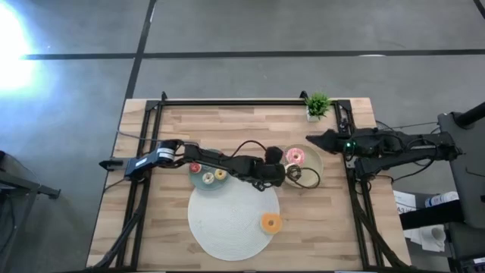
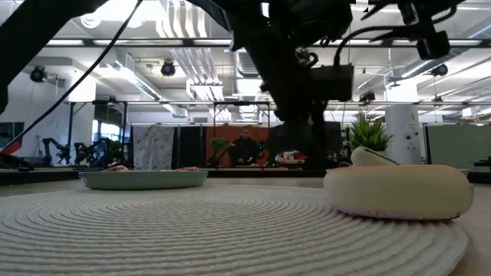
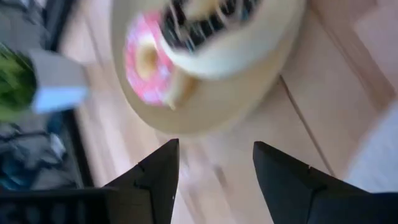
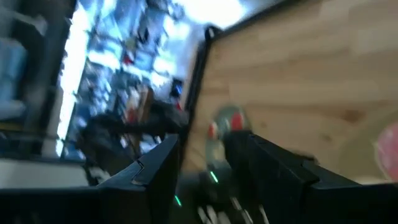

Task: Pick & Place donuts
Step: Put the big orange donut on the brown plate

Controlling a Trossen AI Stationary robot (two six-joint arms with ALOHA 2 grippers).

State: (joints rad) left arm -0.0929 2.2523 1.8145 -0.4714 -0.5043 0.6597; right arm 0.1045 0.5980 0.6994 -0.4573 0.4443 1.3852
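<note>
Nearest thing: in my low view the orange donut (image 2: 397, 192) fills the near right, lying flat on the white mat (image 2: 153, 230); from above it sits near the mat's right edge (image 1: 271, 222), apart from both arms.
Left claw (image 3: 214, 174): from above I see it (image 1: 282, 174) reached across the bench (image 1: 151, 227) to the beige plate's (image 1: 314, 161) near-left edge. Its fingers (image 3: 155, 177) stand wide with bare wood between them, gripping nothing.
Donuts by the left claw: the pink-frosted donut (image 1: 295, 157) lies on the beige plate just beyond the fingertips, not touching them. The dark brown donut (image 1: 308, 178) lies at the plate's near rim, just beside the claw on its right.
Right claw (image 4: 204, 165): it moves above the bench's right side (image 1: 317, 139), beyond the beige plate; its fingers stand apart and empty.
Teal plate (image 1: 206, 177): I count four tiny donuts on it, two red (image 1: 195, 167) and two yellowish (image 1: 214, 176).
Counts: three larger donuts, four tiny ones, two plates, one mat, one small potted plant (image 1: 317, 105) at the far right corner.
Hard to make out: my left wrist view is smeared, and the dark ring at its top is cut off. The right wrist view is blurred too. In the low view the orange donut hides the beige plate, and a person sits far off in the room behind.
</note>
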